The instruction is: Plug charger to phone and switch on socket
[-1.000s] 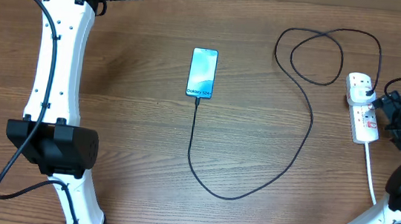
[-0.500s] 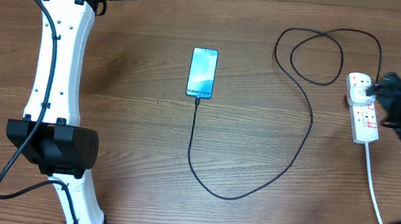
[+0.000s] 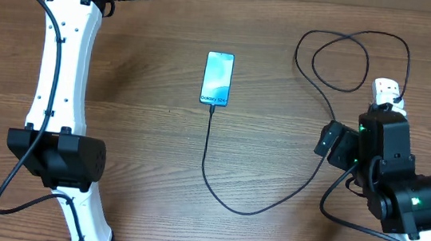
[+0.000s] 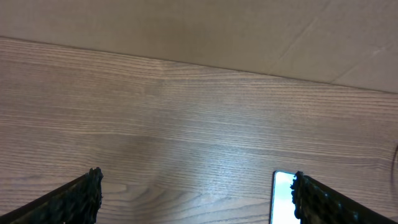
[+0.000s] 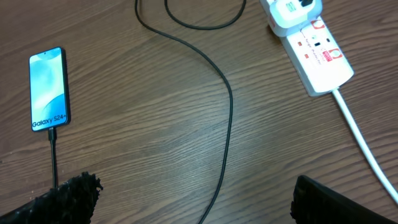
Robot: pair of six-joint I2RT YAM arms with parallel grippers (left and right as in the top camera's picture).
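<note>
- Phone [image 3: 217, 79]: lies flat with its screen up and lit blue-teal, near the middle of the wooden desk [image 3: 140, 153], well apart from both arms. Only the right wrist view makes the screen text readable: "Galaxy S24+". The left wrist view catches just one corner at its lower edge.
- Charger cable [image 3: 206, 152]: thin and black. Its connector tip meets the phone's bottom short edge. From there it runs toward the near side of the desk, bends wide to the right, then rises into loops beside the far end of the power strip. The overhead view shows the whole run; the right wrist view cuts the loops off at its top edge.
- Power strip [image 5: 314, 53]: white with red switches, on the desk's right side. A thick white lead [image 5: 364, 143] leaves its near end. In the overhead view only its far end shows, the rest being under the right arm [image 3: 390, 175]. The switch positions are too small to read.
- Right gripper [image 5: 196, 186]: fingers wide apart and holding nothing, above the desk between phone and strip. Its fingers are hidden in the overhead view.
- Left gripper [image 4: 196, 186]: fingers spread and empty, over bare desk.
</note>
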